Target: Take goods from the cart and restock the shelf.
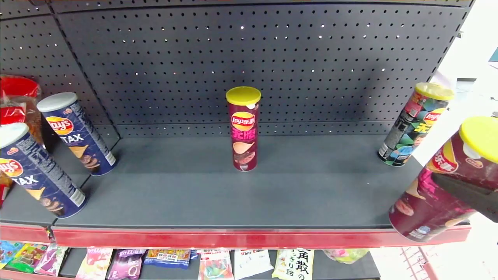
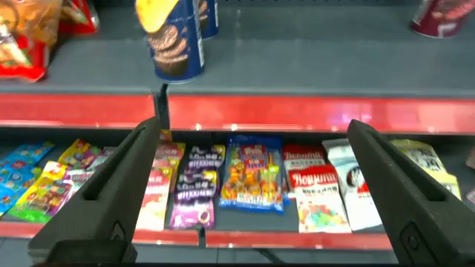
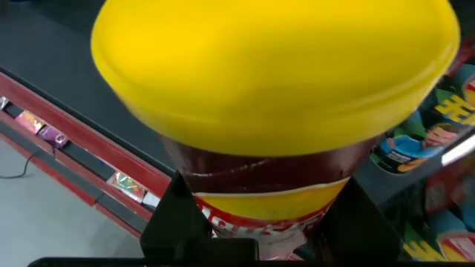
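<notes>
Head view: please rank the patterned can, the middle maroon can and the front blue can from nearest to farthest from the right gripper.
From the right gripper and its held can:
1. Patterned can, right rear.
2. Middle maroon can, centre.
3. Front blue can, far left.

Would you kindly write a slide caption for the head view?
Right gripper holds a maroon chip can at the right edge of the shelf; a matching can stands centred.

- Upright maroon can [image 1: 244, 132]: round logo above large characters.
- Tilted maroon can [image 1: 435, 186]: same logo, partly seen.
- Navy can [image 1: 78, 134]: logo, white capitals.
- Pale packet [image 1: 294, 264]: bold black characters.
</notes>
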`<state>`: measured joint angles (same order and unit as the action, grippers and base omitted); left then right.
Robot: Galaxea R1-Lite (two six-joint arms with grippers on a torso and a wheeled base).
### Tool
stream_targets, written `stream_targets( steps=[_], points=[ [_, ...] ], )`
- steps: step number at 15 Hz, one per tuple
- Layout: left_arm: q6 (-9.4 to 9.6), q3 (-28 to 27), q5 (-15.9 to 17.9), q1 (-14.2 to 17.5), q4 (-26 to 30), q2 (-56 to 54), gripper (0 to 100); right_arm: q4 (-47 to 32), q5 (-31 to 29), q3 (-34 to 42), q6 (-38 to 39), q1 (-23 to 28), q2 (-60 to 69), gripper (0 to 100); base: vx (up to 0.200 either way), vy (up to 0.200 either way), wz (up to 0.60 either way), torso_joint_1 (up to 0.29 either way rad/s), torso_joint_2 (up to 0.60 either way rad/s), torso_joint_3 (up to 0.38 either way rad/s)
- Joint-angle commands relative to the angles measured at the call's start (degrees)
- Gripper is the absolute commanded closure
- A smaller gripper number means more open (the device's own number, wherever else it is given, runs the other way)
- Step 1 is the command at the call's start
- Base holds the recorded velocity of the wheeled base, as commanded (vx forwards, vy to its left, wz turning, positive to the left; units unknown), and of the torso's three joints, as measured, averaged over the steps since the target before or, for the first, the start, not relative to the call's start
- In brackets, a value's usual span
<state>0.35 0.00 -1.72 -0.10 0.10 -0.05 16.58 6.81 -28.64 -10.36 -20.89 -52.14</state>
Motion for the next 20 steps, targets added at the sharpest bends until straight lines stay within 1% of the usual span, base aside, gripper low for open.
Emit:
stream_targets(
  steps=[1,5,8,10,11,12,13,14,15,16,17,18,19,20],
  points=[
    [0.0,0.0,-0.04,0.01,-0.01,0.05,0,0.03,-0.13,-0.28,-0.1,-1.69,0.11,100,0.0,0.0,0.0,0.0,0.0,0.0],
    [0.09,0.0,0.05,0.01,-0.01,0.05,0,0.03,-0.4,-1.07,-0.98,-1.61,0.02,100,0.0,0.0,0.0,0.0,0.0,0.0],
    [0.17,0.0,0.14,-0.34,-0.01,1.81,0,0.03,0.22,0.25,-1.24,-1.96,1.25,100,0.0,0.0,0.0,0.0,0.0,0.0],
    [2.55,-0.09,0.75,-0.34,-0.1,3.74,0,0.03,0.22,0.86,-1.06,-2.48,1.87,100,0.0,0.0,0.0,0.0,0.0,0.0],
    [2.99,-0.09,2.42,-1.13,-0.19,4.36,0,0.03,0.3,0.42,-1.06,-2.48,1.43,100,0.0,0.0,0.0,0.0,0.0,0.0],
    [2.9,-1.23,3.74,-1.84,-0.36,4.09,0,0.03,0.83,0.25,-1.06,-2.57,0.9,100,0.0,0.0,0.0,0.0,0.0,0.0],
    [1.67,-9.4,5.23,-3.51,-0.27,10.86,0,0.03,1.45,0.33,-1.06,-2.57,0.55,100,0.0,0.0,0.0,0.0,0.0,0.0],
    [-3.34,-19.42,5.59,-4.3,-0.36,21.76,0,0.03,1.89,0.42,-0.98,-2.57,0.37,100,0.0,0.0,0.0,0.0,0.0,0.0],
    [-5.89,-26.37,6.55,-4.56,-0.36,27.38,0,0.03,2.41,0.95,-0.98,-2.57,0.37,100,0.0,0.0,0.0,0.0,0.0,0.0],
    [-4.84,-30.94,10.42,-5.79,-0.62,33.18,0,0.03,3.2,1.65,-0.98,-2.57,0.46,100,0.0,0.0,0.0,0.0,0.0,0.0],
    [-1.5,-31.2,15.25,-7.2,-0.98,34.85,0,0.12,3.47,1.83,-0.89,-2.57,0.55,100,0.0,0.0,0.0,0.0,0.0,0.0],
    [1.23,-30.67,18.42,-7.55,-0.89,36.17,0,0.03,3.56,1.74,-0.89,-2.57,0.64,100,0.0,0.0,0.0,0.0,0.0,0.0],
    [3.16,-30.76,23.16,-7.81,-0.98,40.3,0,0.03,3.64,1.39,-0.89,-2.57,0.46,100,0.0,0.0,0.0,0.0,0.0,0.0],
    [3.43,-32.43,27.12,-8.78,-1.59,44.96,0,0.03,4.35,1.3,-0.8,-2.57,0.28,100,0.0,0.0,0.0,0.0,0.0,0.0]
  ],
)
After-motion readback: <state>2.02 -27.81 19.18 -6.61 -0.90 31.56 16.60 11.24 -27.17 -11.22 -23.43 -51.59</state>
